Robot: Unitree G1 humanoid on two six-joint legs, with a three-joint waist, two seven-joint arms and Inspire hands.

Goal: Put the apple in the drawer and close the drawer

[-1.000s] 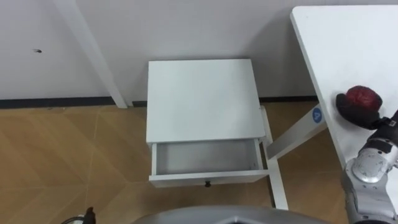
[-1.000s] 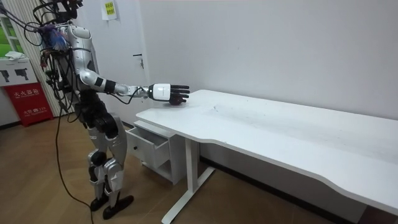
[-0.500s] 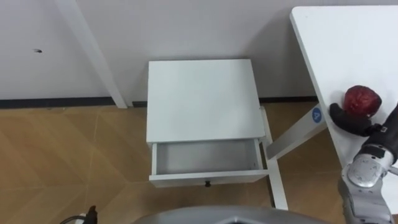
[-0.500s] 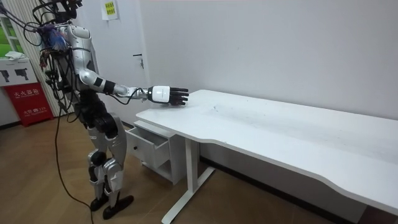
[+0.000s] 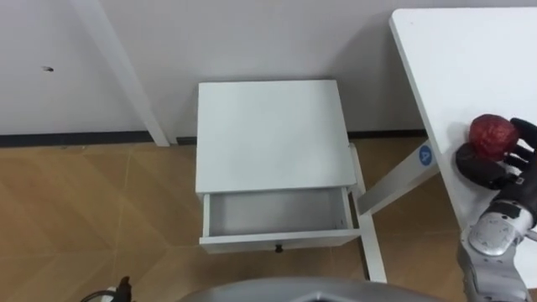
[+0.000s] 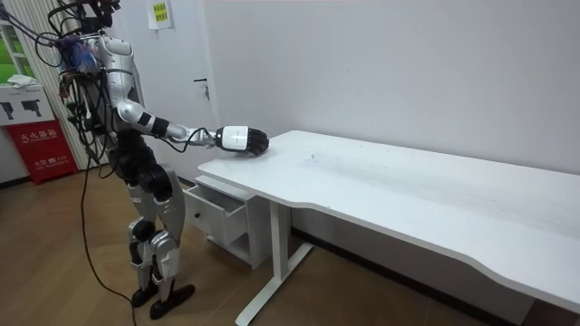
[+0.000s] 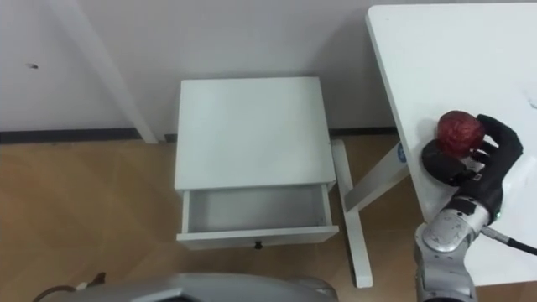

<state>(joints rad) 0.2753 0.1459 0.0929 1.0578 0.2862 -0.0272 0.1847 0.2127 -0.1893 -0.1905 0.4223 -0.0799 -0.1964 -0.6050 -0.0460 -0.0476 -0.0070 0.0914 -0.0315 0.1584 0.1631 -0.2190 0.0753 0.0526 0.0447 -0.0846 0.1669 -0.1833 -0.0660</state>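
apple [image 5: 492,132]: seen at the near edge of the desk [image 5: 470,59] | right robot hand [image 5: 487,169]: curled round the apple (dark fingers on either side) | drawer [image 5: 277,214]: left open below the white cabinet [image 5: 268,134], well apart from the apple

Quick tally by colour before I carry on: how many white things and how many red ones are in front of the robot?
White: 2, the square white bedside cabinet with its open drawer, and the white flat-topped table.
Red: 1, the dark red round apple, within the curled fingers of the right hand.
Total: 3.
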